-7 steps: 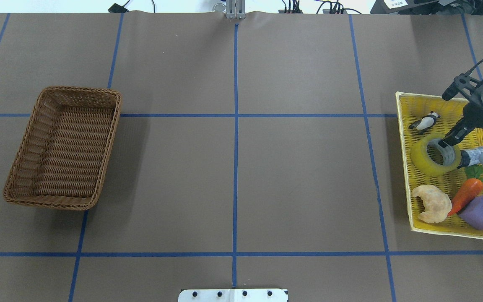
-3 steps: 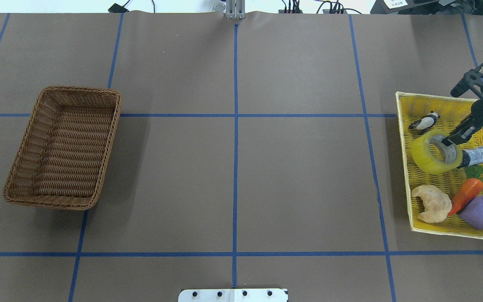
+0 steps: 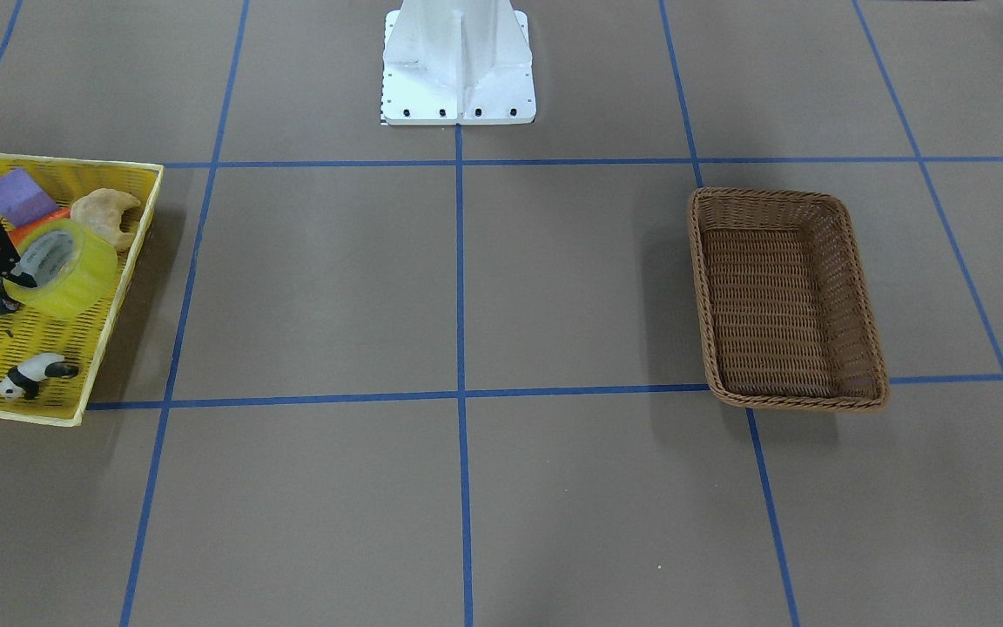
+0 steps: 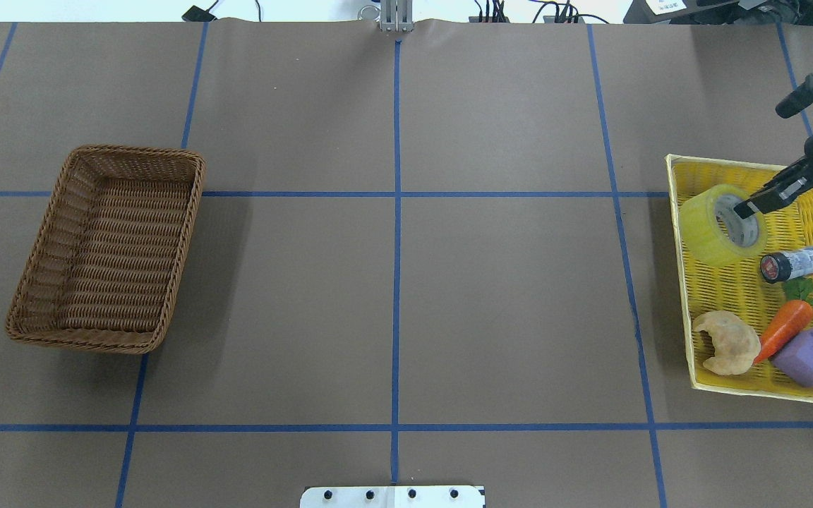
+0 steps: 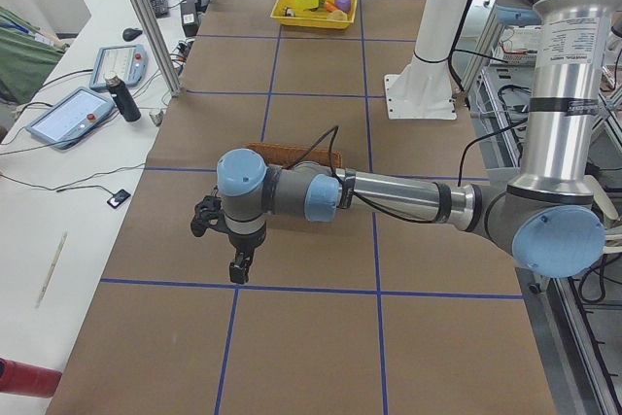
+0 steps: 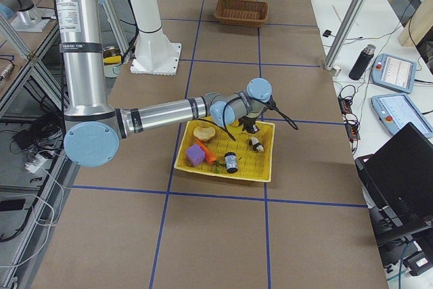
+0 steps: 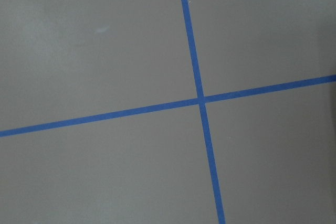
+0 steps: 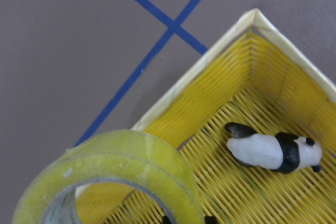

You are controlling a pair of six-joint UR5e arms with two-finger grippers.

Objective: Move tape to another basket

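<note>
The yellow-green tape roll (image 4: pixel 711 229) hangs tilted above the far end of the yellow mesh tray (image 4: pixel 731 293). My right gripper (image 4: pixel 749 208) is shut on the tape's rim, with one finger inside the whitish core. The front view shows the tape (image 3: pixel 70 270) lifted off the tray, and the right wrist view shows it (image 8: pixel 115 163) close under the camera. The brown wicker basket (image 4: pixel 140 150) stands empty at the far left of the table, but on the right in the front view (image 3: pixel 771 193). My left gripper (image 5: pixel 236 267) shows only in the left side view, over bare table; I cannot tell its state.
The yellow tray holds a croissant (image 4: pixel 727 342), a carrot (image 4: pixel 784 328), a purple block (image 4: pixel 810 356), a small can (image 4: pixel 791 264) and a panda figure (image 3: pixel 30 374). Brown table with blue tape lines lies between tray and basket. The robot's white base (image 3: pixel 458 61) stands mid-table.
My right gripper has risen and moved toward the tray's far end, carrying the tape with it. The tape now hides the panda in the overhead view. The can is uncovered.
</note>
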